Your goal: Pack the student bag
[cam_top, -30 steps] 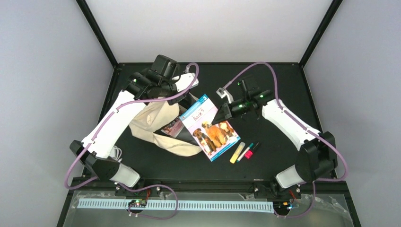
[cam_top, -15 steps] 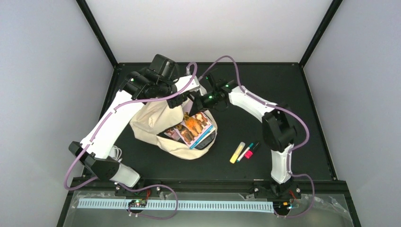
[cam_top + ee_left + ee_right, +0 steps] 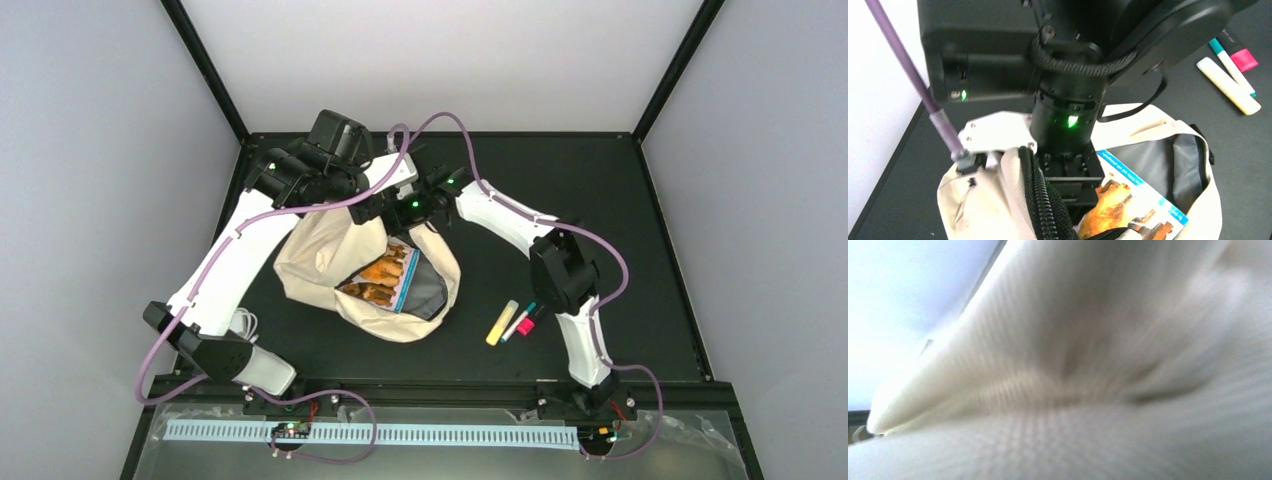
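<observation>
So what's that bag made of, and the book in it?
The bag looks like soft woven cloth, matte cream: it slumps and creases, and a weave shows up close. Its grey lining seems a smoother synthetic. The book looks like printed paper, probably with a glossy cover, though the sheen is faint.

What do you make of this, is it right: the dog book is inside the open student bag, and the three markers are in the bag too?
Not quite. The dog book is inside the open student bag, but the three markers are not in it. They lie outside on the black table, beside the bag. The top external view shows this.
</observation>
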